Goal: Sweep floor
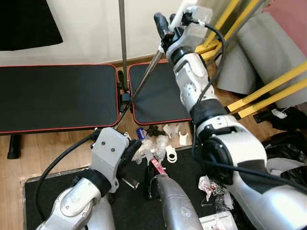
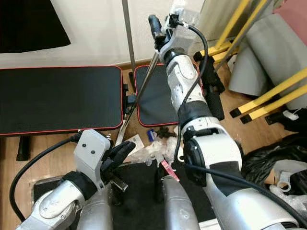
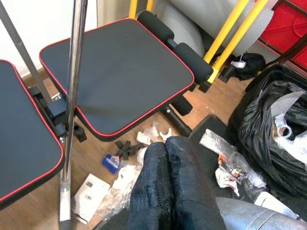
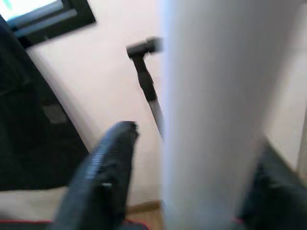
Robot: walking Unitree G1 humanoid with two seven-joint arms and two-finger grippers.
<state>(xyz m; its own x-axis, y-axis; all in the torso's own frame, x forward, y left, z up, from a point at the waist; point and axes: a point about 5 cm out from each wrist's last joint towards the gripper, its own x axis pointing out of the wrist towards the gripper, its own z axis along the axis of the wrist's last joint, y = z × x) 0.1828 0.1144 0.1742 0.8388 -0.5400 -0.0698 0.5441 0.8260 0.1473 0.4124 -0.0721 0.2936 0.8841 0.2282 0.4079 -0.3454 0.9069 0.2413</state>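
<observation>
A silver broom handle (image 1: 144, 81) slants from high on the right down to the wooden floor (image 1: 43, 148) between two benches. My right gripper (image 1: 165, 29) is raised and open around its upper part; in the right wrist view the pale pole (image 4: 216, 96) sits between the black fingers (image 4: 103, 177). The broom's lower end (image 3: 64, 201) rests beside scattered litter (image 1: 160, 143): white wrappers, a blue scrap (image 3: 111, 162) and a paper sheet (image 3: 91, 194). My left gripper (image 1: 132, 149) hangs low over that litter, its fingers (image 3: 163, 187) pressed together, with nothing seen between them.
Two black benches with red edging (image 1: 57, 96) (image 1: 158, 96) stand behind the litter, a thin upright pole (image 1: 122, 38) between them. A black mat (image 1: 43, 187) lies near me with more scraps (image 1: 211, 187). Yellow bars (image 1: 268, 88), grey pads and a black rubbish bag (image 3: 273, 124) crowd the right.
</observation>
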